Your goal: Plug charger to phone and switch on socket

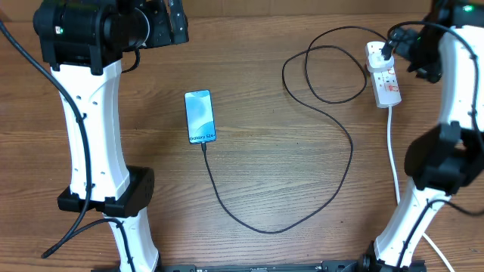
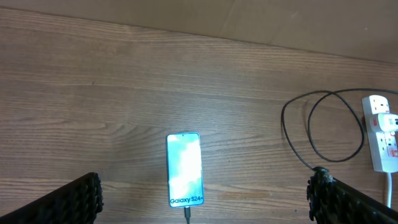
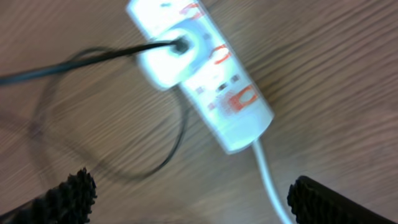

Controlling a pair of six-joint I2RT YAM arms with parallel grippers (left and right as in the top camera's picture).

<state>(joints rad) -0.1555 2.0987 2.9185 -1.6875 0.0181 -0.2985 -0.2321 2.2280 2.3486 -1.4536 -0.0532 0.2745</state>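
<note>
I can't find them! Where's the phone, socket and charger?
phone (image 1: 200,115), overhead view, middle of its screen.
socket (image 3: 217,87), right wrist view, middle of its white body.
charger (image 1: 352,155), overhead view, black cable's right bend.

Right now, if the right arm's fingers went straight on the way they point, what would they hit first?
Probably the socket, which lies centred ahead of the open right fingers; the blur hides how far off it is.
</note>
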